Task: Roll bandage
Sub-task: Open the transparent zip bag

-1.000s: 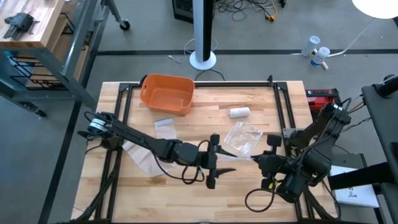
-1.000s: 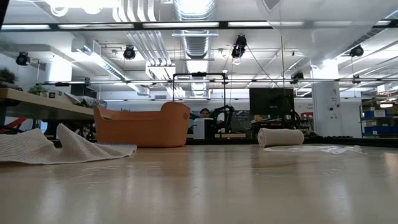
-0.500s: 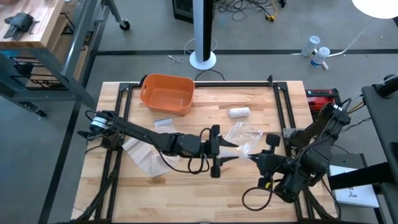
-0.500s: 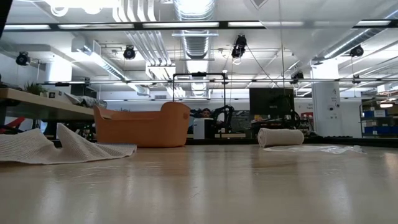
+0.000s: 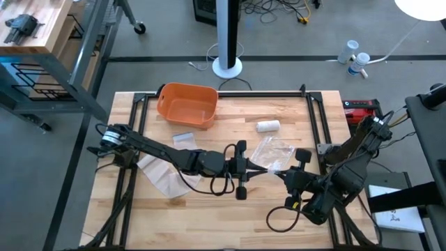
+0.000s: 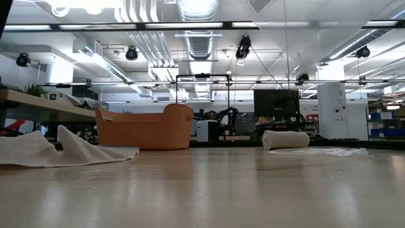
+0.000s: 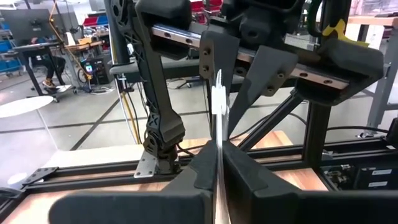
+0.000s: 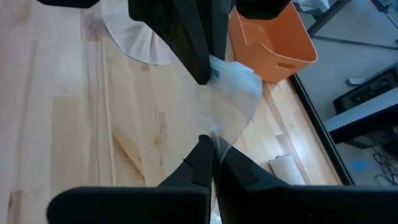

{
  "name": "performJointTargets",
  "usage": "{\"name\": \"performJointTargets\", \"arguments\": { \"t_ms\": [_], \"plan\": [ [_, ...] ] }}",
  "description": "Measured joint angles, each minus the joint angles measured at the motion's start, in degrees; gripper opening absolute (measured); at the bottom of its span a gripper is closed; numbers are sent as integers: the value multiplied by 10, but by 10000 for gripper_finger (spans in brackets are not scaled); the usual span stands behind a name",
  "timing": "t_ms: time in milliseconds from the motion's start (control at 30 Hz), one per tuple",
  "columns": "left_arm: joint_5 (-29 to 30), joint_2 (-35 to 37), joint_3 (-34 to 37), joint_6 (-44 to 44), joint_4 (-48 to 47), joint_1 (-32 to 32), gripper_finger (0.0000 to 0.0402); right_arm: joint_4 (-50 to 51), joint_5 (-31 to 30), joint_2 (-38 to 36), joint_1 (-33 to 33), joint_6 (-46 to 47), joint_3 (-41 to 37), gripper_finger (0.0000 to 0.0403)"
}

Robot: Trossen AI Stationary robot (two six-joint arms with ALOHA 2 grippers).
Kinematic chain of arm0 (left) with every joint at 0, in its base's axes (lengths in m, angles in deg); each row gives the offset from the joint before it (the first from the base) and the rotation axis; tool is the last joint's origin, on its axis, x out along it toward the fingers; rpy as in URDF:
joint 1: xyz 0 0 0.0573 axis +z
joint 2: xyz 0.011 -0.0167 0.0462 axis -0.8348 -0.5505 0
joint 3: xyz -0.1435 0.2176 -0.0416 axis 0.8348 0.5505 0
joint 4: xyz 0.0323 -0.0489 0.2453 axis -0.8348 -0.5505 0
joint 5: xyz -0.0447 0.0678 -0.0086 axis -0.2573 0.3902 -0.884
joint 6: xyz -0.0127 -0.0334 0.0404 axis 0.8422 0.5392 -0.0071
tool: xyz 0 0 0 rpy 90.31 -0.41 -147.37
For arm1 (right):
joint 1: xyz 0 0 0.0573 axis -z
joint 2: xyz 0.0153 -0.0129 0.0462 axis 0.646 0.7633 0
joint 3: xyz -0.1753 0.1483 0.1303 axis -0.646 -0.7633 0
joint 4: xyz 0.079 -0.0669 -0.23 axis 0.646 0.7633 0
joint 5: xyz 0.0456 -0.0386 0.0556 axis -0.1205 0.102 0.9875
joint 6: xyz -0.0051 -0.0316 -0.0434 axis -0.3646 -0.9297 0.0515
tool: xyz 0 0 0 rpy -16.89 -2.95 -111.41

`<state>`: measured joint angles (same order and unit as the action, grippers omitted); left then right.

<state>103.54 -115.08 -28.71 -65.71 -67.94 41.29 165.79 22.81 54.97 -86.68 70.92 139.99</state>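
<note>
A clear plastic bag [image 5: 273, 150] is held near the table's middle between my two grippers, which face each other. My left gripper [image 5: 260, 171] reaches in from the left and is shut on it. My right gripper [image 5: 279, 175] comes from the right and is also shut on it. A rolled white bandage [image 5: 267, 126] lies on its side farther back on the table, touched by nothing. A loose white mesh bandage [image 5: 159, 174] lies crumpled on the table under my left arm. My left gripper pinches a thin edge of the clear bag [image 7: 218, 134] between its two fingers, coming about level from the table's left. The film stands edge-on between the fingers and runs on to the other gripper. My right gripper pinches the bag's opposite edge [image 8: 216, 135] between its two fingers, coming from the table's right. The film spreads from there up to my left fingers [image 8: 198, 59], above the wood.
An orange bin [image 5: 187, 104] stands at the far left of the table. A small clear packet [image 5: 183, 143] lies in front of the rolled bandage. Black frame rails [image 5: 317, 118] run along the table's edges. Bare wood lies along the near edge.
My left gripper has moved toward the table's far edge and right, up to the right gripper, and its fingers have shut on the bag's edge. My right gripper has shifted slightly toward the left.
</note>
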Motion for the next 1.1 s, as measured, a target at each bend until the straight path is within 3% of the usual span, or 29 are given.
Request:
{"name": "performJointTargets", "arguments": {
  "t_ms": [333,800,1100],
  "plan": [
    [0,-2,0,-15,-19,-1,3,-2,-10,0,-4,-4,-7,3],
    [0,32,-17,-77,-98,-23,1,-41,-36,-43,-79,-52,-7,104],
    [0,32,-23,-84,-105,-24,0,-89,-77,-41,-80,-124,-1,110]
  ]
}}
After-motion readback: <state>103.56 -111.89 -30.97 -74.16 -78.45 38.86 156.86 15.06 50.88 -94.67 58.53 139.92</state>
